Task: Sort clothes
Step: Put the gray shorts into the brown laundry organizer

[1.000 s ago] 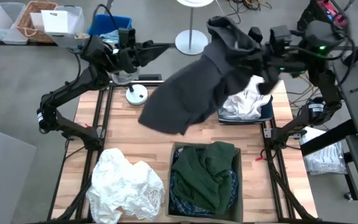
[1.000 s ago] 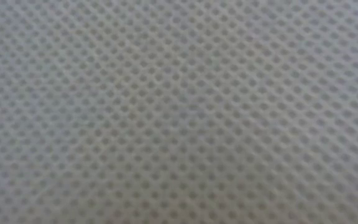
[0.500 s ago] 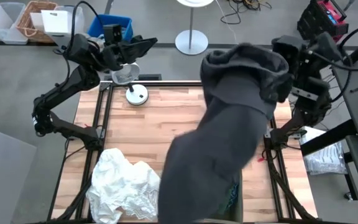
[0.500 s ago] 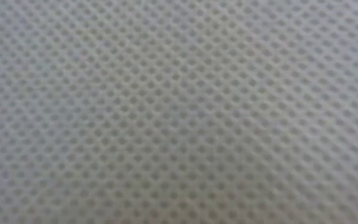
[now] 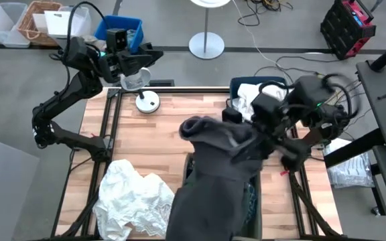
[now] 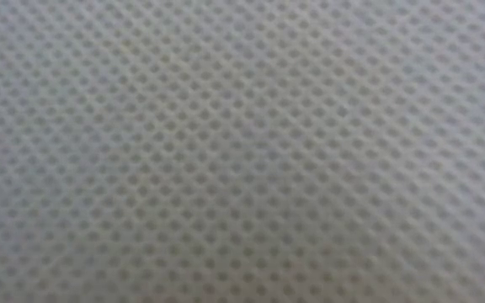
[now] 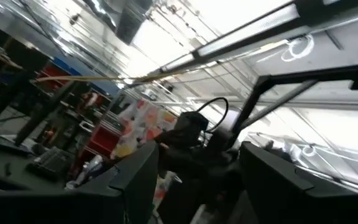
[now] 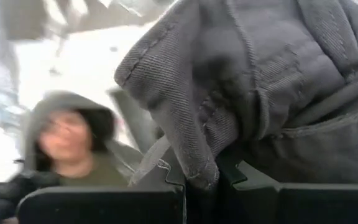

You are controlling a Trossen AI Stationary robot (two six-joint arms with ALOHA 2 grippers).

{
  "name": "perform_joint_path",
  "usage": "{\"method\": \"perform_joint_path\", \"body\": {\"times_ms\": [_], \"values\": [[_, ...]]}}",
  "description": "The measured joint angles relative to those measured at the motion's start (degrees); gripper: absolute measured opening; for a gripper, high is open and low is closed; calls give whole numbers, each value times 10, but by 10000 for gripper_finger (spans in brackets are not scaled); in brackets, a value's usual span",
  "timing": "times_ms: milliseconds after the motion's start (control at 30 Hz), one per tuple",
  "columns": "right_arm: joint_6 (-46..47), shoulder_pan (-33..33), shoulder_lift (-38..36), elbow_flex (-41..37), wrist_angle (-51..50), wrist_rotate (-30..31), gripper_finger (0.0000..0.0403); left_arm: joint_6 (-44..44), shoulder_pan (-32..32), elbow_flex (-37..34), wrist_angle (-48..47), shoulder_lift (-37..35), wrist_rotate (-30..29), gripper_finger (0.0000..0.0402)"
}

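While the charcoal grey garment (image 5: 216,177) is held clamped in the right tool (image 5: 263,137) over the box (image 5: 254,201) of dark clothes, sorting is judged roughly midway. White garments (image 5: 136,201) are piled on the surface (image 5: 173,114), more await in the far bin (image 5: 256,94) (the left tool (image 5: 154,55) is raised, fingers apart, empty).

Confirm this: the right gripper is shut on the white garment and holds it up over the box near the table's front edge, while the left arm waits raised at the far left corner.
Not quite. The right gripper is shut on the charcoal grey garment, not the white one; the right wrist view shows grey fabric pinched there. The white garment lies on the table. The rest stands: the left gripper waits raised.
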Motion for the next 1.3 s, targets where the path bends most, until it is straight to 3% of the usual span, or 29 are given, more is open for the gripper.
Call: {"method": "perform_joint_path", "body": {"times_ms": [233, 367, 533, 667, 833, 1067, 1300], "values": [[-68, 5, -26, 0, -321, 157, 17, 4, 2, 0, 2, -18, 21, 204], [-59, 7, -41, 0, -457, 256, 17, 31, 0, 0, 2, -24, 72, 204], [-120, 22, -41, 0, -508, 379, 17, 62, -16, 0, -25, -21, 143, 204], [-199, 39, -24, 0, -524, 430, 17, 111, -23, 0, -98, -23, 164, 204], [-202, 43, 13, 0, -523, 414, 17, 160, -23, 0, -186, -24, 161, 204], [-150, 48, 66, -1, -453, 291, 17, 183, -23, 0, -211, -25, 146, 204], [-148, 58, 105, -2, -362, 211, 17, 182, -23, 0, -211, -31, 146, 204]]}}
